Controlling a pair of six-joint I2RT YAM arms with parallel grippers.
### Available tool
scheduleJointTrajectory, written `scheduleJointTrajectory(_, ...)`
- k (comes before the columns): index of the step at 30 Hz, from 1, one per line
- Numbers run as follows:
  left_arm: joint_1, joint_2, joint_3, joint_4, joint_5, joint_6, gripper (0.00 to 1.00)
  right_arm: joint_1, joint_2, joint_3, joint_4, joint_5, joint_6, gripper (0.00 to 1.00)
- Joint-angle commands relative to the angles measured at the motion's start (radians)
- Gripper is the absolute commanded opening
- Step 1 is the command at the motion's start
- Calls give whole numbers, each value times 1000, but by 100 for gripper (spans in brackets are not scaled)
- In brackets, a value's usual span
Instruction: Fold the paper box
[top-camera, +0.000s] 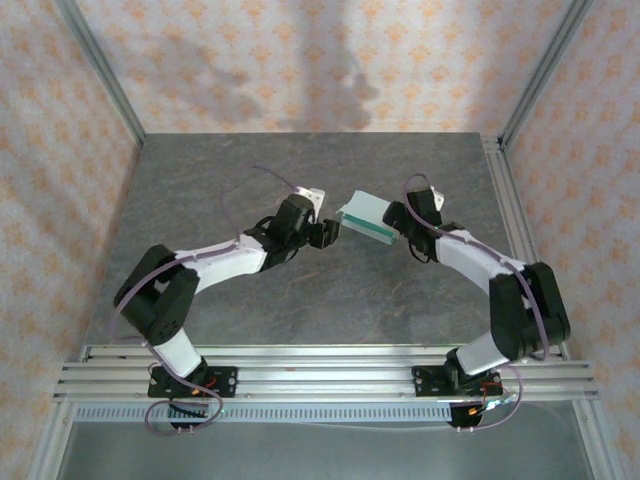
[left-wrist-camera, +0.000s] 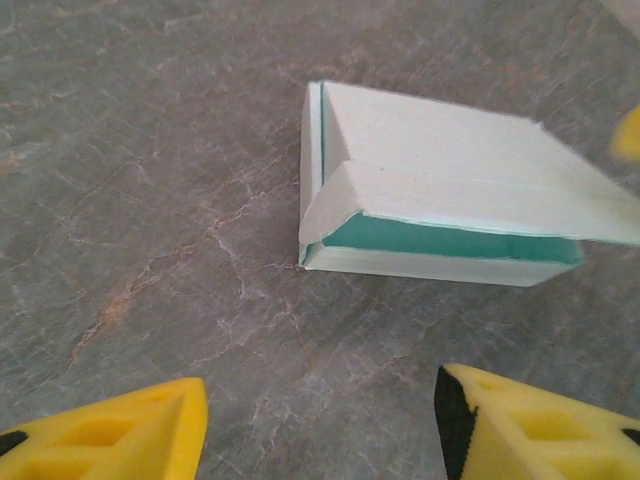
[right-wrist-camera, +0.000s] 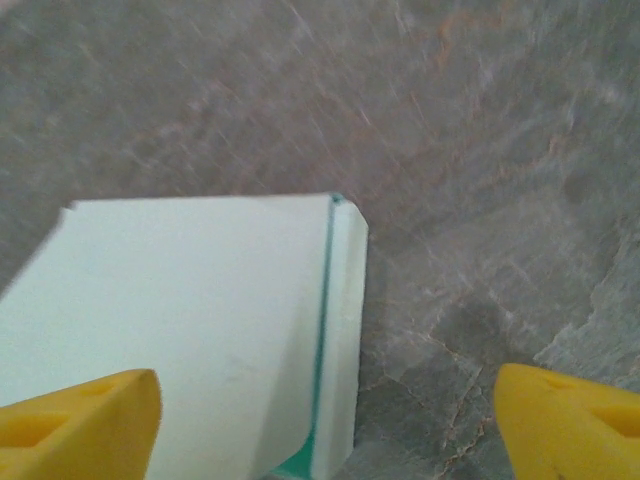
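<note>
One paper box (top-camera: 368, 220) sits on the grey desk (top-camera: 300, 300), between two grippers. In the overhead view its long axis runs slantwise, from far-left to near-right. Its broad pale face is up, and a gap along one long side shows darker teal inside. The left gripper (left-wrist-camera: 320, 385) is open and empty, with the box just ahead of it. The right gripper (right-wrist-camera: 325, 380) is spread wide. The box lies below and ahead of its raised fingers, unclamped.

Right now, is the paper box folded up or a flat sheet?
Folded, but not fully shut: the paper box is a small rectangular box, and its long flap gapes, showing teal inside.
</note>
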Motion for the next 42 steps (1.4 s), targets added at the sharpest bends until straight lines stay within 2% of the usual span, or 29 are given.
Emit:
scheduleJointTrajectory(1,58,-48,-15,12,61,-57,68,-17,72,31,8,-82,-27,78)
scheduleJointTrajectory(3,102,-45,11,-15,114,-96,72,-22,107,44,12,-123,-102,74)
scheduleJointTrajectory(6,148,-5,91,-81,171,-137,74,-38,153,69,9,-223,-216,69)
scheduleJointTrajectory(9,181,67,199,-174,239,-179,77,-40,185,111,-34,-284,-314,60)
scheduleJointTrajectory(16,192,237,399,-370,272,-194,85,-44,298,238,-143,-510,-492,53)
scheduleJointTrajectory(21,196,316,449,-417,276,-181,83,-43,345,319,-206,-626,-551,46)
scheduleJointTrajectory(24,212,325,437,-416,245,-181,69,-44,349,346,-275,-668,-610,46)
scheduleJointTrajectory(25,217,321,423,-409,233,-186,67,-43,347,354,-305,-673,-625,46)
scheduleJointTrajectory(29,231,315,374,-393,241,-196,67,-44,273,303,-249,-644,-569,53)
scheduleJointTrajectory(33,232,348,350,-334,383,-217,63,-44,208,221,-74,-642,-405,66)
scheduleJointTrajectory(36,245,369,348,-315,435,-230,60,-44,191,173,8,-654,-319,80)
scheduleJointTrajectory(40,267,395,385,-352,464,-210,50,-43,195,134,65,-665,-234,84)
scheduleJointTrajectory(42,279,420,422,-399,478,-186,49,-44,213,122,87,-683,-229,84)
